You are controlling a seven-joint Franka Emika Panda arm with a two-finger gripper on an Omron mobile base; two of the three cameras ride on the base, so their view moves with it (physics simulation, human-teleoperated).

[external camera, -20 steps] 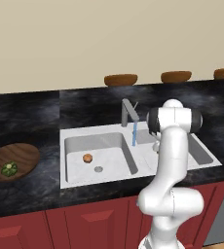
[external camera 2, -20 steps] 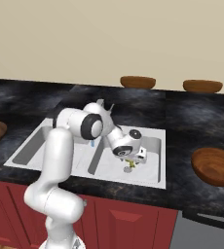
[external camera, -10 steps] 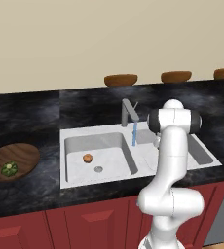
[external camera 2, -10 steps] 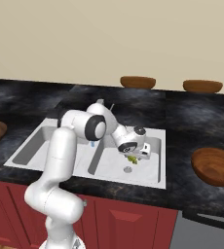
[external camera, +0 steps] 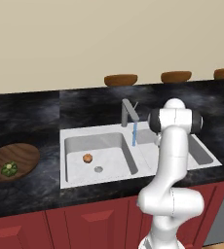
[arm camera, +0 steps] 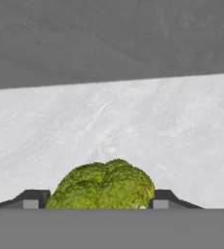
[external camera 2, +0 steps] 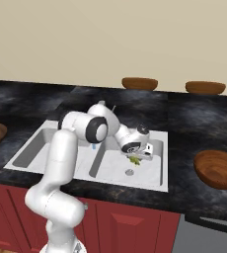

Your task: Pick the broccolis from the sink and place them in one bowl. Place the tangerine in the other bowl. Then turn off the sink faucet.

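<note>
Down in the right basin of the white sink [external camera 2: 36, 144], my gripper [external camera 2: 135, 155] has its two fingertips pressed against the sides of a broccoli [external camera 2: 134, 160]. The hand view has that green floret [arm camera: 104, 186] sitting between the gripper [arm camera: 99, 203] tips, over the pale basin floor. A second broccoli [external camera: 9, 168] lies in the wide wooden bowl [external camera: 28, 154] on the left counter. The tangerine [external camera: 87, 157] rests in the left basin of the sink [external camera: 84, 137]. Blue water [external camera: 134, 135] runs from the grey faucet [external camera: 128, 112]. Another wide wooden bowl [external camera 2: 219, 170] sits on the right counter.
Small brown bowls [external camera: 120, 79] [external camera: 176, 76] line the back ledge. A round drain [external camera 2: 130, 172] lies just in front of the held floret, another drain [external camera: 98, 169] is near the tangerine. The arm's elbow [external camera: 175, 120] hangs over the right basin. Red cabinets [external camera: 84, 223] run below the black counter.
The hand has risen a little in the right basin, and its fingers have come together from wide open onto the broccoli.
</note>
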